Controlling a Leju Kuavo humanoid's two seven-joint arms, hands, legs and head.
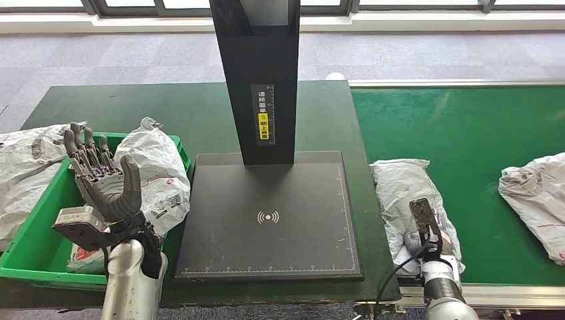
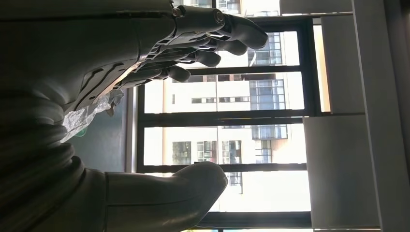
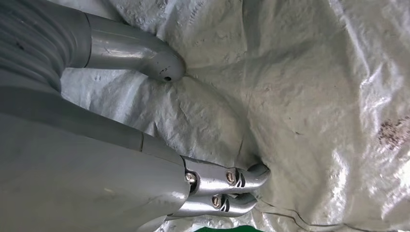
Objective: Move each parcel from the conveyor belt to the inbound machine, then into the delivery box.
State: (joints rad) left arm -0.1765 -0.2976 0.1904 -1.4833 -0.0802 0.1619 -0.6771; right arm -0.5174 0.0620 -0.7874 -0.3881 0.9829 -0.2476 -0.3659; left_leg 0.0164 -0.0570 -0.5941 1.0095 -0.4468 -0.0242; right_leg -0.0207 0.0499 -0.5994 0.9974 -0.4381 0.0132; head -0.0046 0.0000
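Step in hand: pickup. Right robot hand (image 1: 426,230) touching grey parcel (image 1: 408,200) on conveyor belt (image 1: 466,133). Left robot hand (image 1: 100,177) spread over delivery box (image 1: 30,247). Next: lift to inbound machine (image 1: 268,217).

Scanner in the middle, box to its left, belt to its right.

The inbound machine (image 1: 268,217) sits on the table (image 1: 200,113), its post (image 1: 261,80) rising at the platform's back edge. Left of it is the delivery box (image 1: 33,250) with parcels inside; more bags (image 1: 26,167) lie beyond its left wall. On the conveyor belt (image 1: 466,133), a parcel (image 1: 403,197) lies just beside the machine, another (image 1: 536,197) well apart at the right edge.
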